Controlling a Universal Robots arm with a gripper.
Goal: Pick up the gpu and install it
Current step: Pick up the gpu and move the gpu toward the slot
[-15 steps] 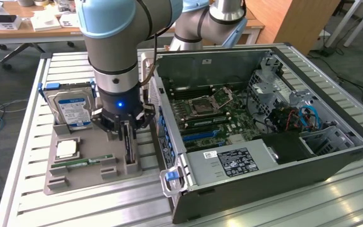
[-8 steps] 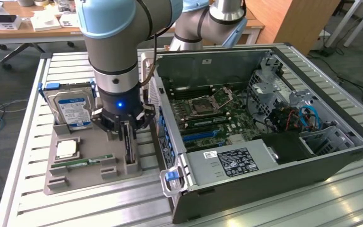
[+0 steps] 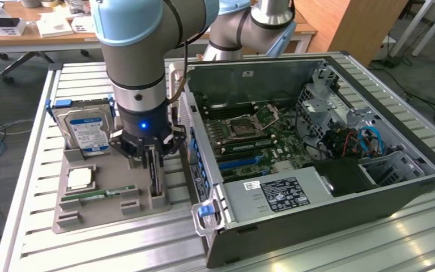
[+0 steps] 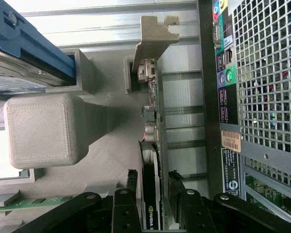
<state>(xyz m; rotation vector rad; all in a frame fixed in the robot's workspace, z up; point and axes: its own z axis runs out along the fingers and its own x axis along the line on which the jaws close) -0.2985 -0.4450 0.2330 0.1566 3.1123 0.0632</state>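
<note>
Reaching straight down from above, the grey robot arm with pale blue joint caps (image 3: pixel 138 56) holds its wrist vertical over the grey plastic parts tray (image 3: pixel 104 181). The tray lies on the ribbed aluminium counter (image 3: pixel 89 243), to the exterior view's left of the open black computer case (image 3: pixel 338 226). A blue light glows on the wrist just above the black hand (image 3: pixel 151 161).

The hand sits low in the tray with its two black fingers (image 4: pixel 131 191) apart, one on each side of the gpu (image 3: pixel 156 181). This is a thin dark circuit card standing on edge in a slot along the tray's side nearest the case. In the wrist view the card (image 4: pixel 149 160) runs edge-on between the fingers. Whether both fingers touch the card, so that the hand is holding it, I cannot tell. The card's silver metal bracket (image 4: pixel 155 34) is at the end away from the hand.

The arm's upper links are cut off by the frame, and the wrist covers much of the card in the exterior view. It also hides part of the silver hard drive with a blue-white label (image 3: pixel 88 131), which stands upright in a blue carrier. The narrow green memory stick (image 3: pixel 100 194) stands on edge in the tray, apart from the hand.
</note>
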